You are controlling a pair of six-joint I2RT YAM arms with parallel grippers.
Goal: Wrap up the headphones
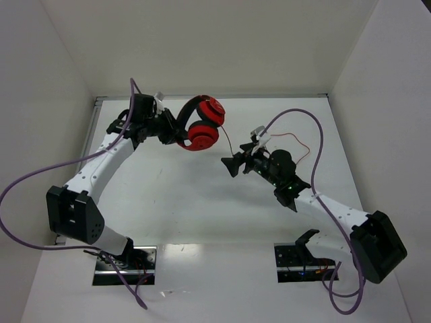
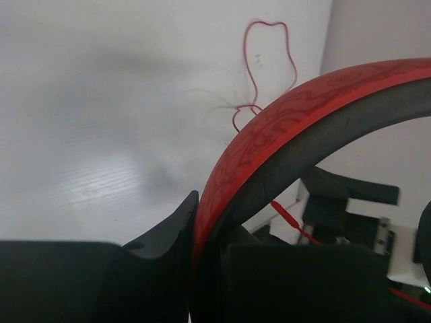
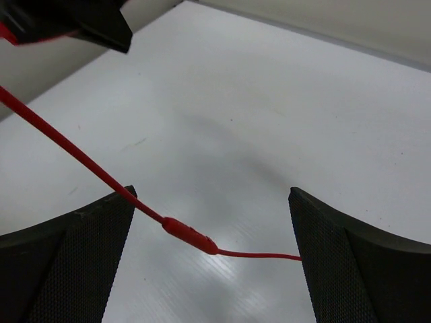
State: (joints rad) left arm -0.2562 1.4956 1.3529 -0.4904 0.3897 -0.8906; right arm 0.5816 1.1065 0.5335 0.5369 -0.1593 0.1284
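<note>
The red headphones [image 1: 203,132] hang in the air at the back of the table, ear cups to the right. My left gripper [image 1: 174,130] is shut on their black-lined headband [image 2: 283,128], which fills the left wrist view between the fingers [image 2: 168,229]. The thin red cord [image 1: 226,139] drops from the cups toward my right gripper [image 1: 237,156]. That gripper [image 3: 212,202] stands open high above the table. The cord's small inline bulge [image 3: 190,237] crosses the gap between the two pads without being pinched. More cord lies looped on the table [image 2: 269,60].
White walls close in the table [image 1: 202,215] on the left, back and right. Thick purple cables [image 1: 27,182] [image 1: 323,145] arc off both arms. The right arm's black wrist [image 2: 350,202] shows just beyond the headband in the left wrist view.
</note>
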